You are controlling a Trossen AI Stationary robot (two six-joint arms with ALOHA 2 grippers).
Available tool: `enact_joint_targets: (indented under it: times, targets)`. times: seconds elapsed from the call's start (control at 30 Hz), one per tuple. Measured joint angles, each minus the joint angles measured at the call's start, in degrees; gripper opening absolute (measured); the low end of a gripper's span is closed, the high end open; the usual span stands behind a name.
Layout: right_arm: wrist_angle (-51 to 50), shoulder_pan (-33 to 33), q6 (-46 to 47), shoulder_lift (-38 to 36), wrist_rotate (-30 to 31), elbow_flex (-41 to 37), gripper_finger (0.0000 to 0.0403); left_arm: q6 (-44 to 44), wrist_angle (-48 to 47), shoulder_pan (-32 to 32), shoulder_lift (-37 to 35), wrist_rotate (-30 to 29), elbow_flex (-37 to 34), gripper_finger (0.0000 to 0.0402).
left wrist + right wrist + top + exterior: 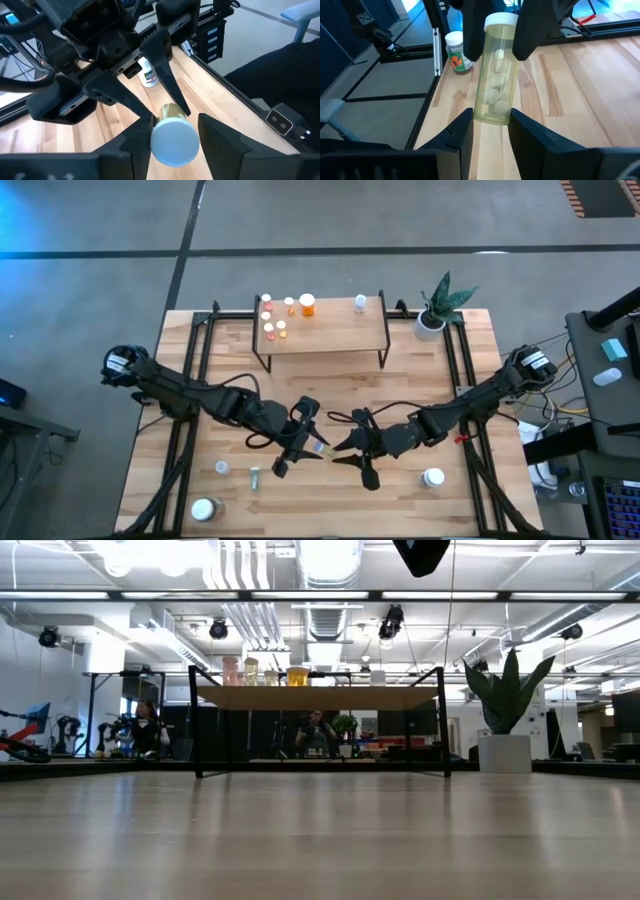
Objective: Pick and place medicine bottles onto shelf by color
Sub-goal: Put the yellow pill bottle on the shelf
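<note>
Looks like an open robotics lab or workshop: bare concrete floor [400,220] around the plank surface [420,380], exposed ceiling ducts [330,610] and strip lights, seated people [318,732] at workstations beyond, cabled equipment [600,380] alongside.

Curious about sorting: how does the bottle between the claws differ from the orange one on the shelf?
The held bottle is pale yellow, the shelf bottle orange. The held bottle lies lengthwise in the right gripper, left gripper at its cap; the shelf bottle stands upright. Both white-capped.
</note>
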Motion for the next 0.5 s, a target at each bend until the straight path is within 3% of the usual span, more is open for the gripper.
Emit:
enact_joint_targets:
  times: [0.5]
  targets:
    - [0.0, 0.0, 0.0, 0.0, 0.0, 0.0, 0.0105, -1.2, -1.5, 0.0, -0.1, 0.0, 0.0, 0.0139]
